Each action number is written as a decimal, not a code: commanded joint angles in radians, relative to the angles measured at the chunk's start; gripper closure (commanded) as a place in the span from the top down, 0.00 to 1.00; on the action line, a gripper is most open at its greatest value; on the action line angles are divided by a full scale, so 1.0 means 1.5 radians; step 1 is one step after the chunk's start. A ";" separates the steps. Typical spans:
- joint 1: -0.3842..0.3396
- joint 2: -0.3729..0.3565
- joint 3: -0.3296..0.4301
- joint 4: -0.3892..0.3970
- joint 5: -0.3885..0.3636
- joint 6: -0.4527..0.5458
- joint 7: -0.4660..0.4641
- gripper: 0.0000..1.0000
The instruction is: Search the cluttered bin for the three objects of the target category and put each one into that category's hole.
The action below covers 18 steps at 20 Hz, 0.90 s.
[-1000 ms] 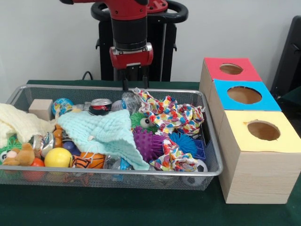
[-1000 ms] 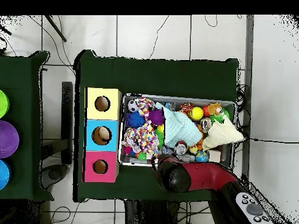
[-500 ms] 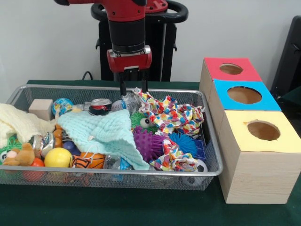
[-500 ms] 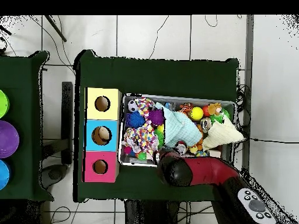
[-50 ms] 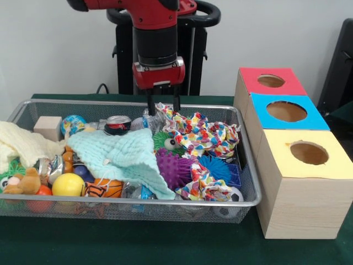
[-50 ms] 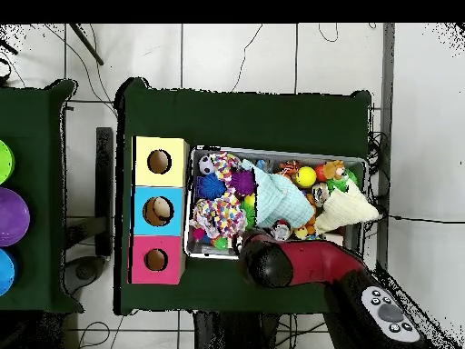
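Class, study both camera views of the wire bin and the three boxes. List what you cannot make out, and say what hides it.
- Whatever lies under the mint green cloth: the cloth covers it in both views.
- Insides of the red-topped box, blue-topped box and yellow-topped box: the front view shows only brown inner walls through the holes.
- The bin corner beneath the red and black arm: the arm covers it in the overhead view.
- The gripper: hidden under the arm overhead.
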 commanded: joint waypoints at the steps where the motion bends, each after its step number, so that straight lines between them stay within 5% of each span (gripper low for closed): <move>1: 0.013 0.075 -0.008 -0.062 -0.042 -0.080 0.061 1.00; 10: 0.016 0.068 -0.045 -0.027 -0.055 -0.108 0.061 1.00; 18: 0.003 0.012 -0.035 0.012 -0.046 -0.079 0.055 1.00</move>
